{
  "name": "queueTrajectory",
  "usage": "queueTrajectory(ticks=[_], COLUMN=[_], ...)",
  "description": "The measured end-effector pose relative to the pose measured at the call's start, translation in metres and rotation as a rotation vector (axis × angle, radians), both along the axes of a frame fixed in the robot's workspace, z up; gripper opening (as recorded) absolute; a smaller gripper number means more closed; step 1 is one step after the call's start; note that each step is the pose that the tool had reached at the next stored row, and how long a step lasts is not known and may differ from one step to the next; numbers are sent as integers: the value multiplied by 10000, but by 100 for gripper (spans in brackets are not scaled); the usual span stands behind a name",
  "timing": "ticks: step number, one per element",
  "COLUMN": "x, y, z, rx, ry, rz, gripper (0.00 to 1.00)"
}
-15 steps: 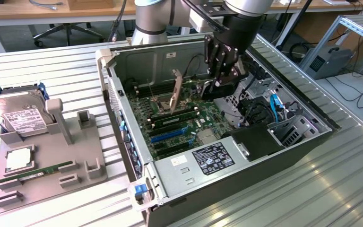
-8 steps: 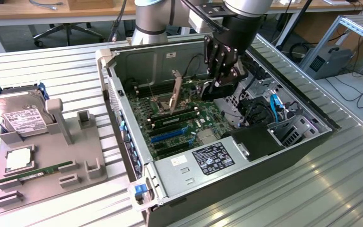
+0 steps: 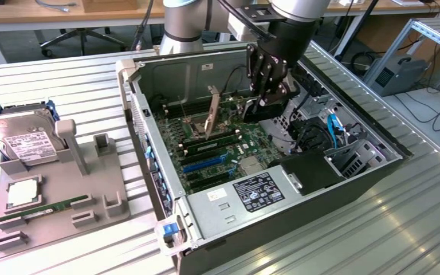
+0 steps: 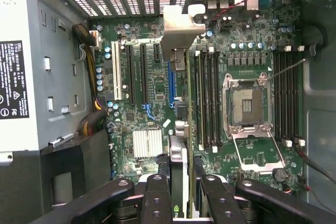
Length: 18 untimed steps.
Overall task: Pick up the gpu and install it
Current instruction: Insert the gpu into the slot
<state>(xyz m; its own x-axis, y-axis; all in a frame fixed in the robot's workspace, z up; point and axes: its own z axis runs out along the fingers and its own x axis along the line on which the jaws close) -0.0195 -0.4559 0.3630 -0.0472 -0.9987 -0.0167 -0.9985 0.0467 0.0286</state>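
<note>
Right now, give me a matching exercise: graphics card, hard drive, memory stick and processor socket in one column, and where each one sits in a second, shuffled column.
1. graphics card
2. hard drive
3. memory stick
4. processor socket

A. lying flat in the gray holder beside the computer case
B. held on edge by the gripper, inside the case
C. leaning at the holder's end, white label showing
D. on the board in the case, no chip in it

Pairs: 1-B, 2-C, 3-A, 4-D
</note>
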Motion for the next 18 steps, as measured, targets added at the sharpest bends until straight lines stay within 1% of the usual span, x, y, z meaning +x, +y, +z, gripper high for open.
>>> queueTrajectory(ticks=[9, 18], x=[-10, -89], y=[-3, -18], z=[-9, -90], rx=[-1, -1], ry=[0, 0], rz=[0, 1], gripper=[27, 27])
